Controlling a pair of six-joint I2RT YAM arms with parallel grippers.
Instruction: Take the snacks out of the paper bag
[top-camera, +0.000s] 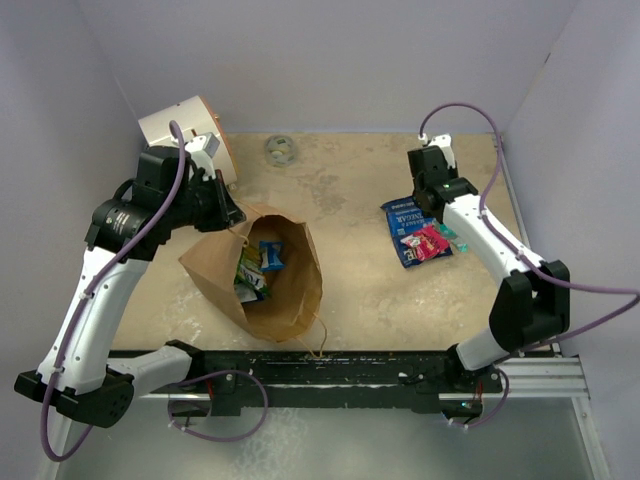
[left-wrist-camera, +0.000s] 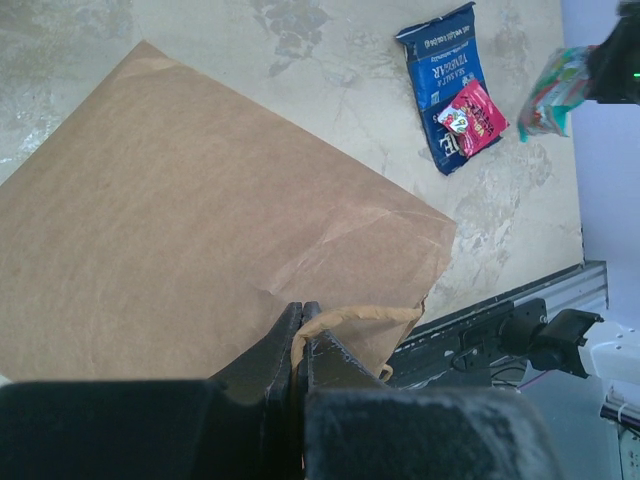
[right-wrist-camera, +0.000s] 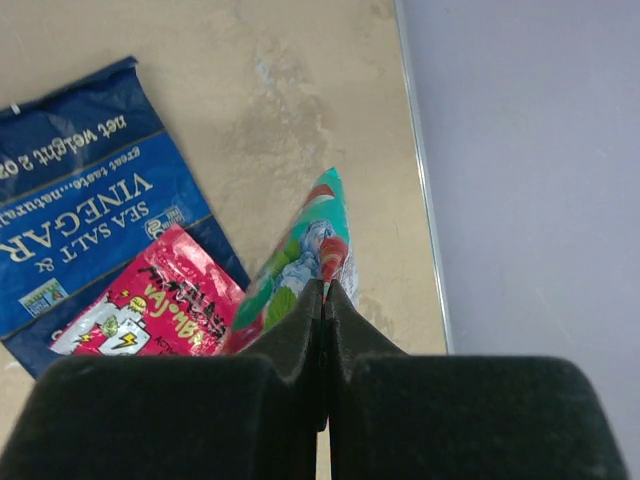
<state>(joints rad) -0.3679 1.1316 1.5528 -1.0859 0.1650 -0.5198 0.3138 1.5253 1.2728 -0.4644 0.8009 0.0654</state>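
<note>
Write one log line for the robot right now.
left gripper: shut on twine handle | right gripper: shut on teal packet | paper bag: snacks inside

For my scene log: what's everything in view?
paper bag: one, brown, left of centre
packets in bag: at least two, blue, green-yellow
blue packet: one, blue, right of centre
red packet: one, red, on the blue packet
teal packet: one, teal-red, held right of the blue packet
white cylinder: one, orange-rimmed, far left
grey ring: one, grey, far edge
table: one, beige
left gripper: black, shut on twine handle
right gripper: black, shut on teal packet
</note>
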